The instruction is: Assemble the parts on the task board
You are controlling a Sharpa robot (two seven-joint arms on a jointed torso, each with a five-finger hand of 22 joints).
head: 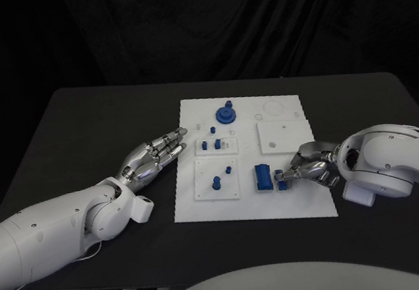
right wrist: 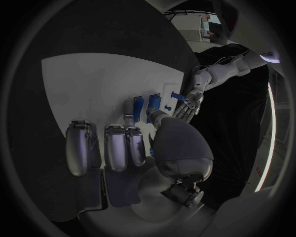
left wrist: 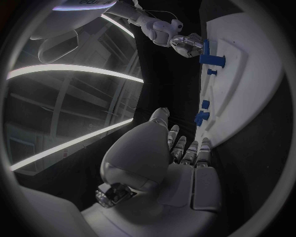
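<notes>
Black table carries the task board (head: 302,201); right hand (head: 307,165), at its four o'clock edge, pinches a small blue part (head: 281,179), long axis upright; left hand (head: 155,156) hovers empty at nine o'clock.

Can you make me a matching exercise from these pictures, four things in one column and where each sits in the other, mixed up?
Things:
1. left hand
2. right hand
3. round blue part
4. task board

Places or states:
A. at the board's right edge, fingers at a small blue part
B. stands at the board's far end
C. raised above the black table, fingers stretched to the board's left edge
D. white, mid-table between the hands

Pairs: 1-C, 2-A, 3-B, 4-D
</notes>
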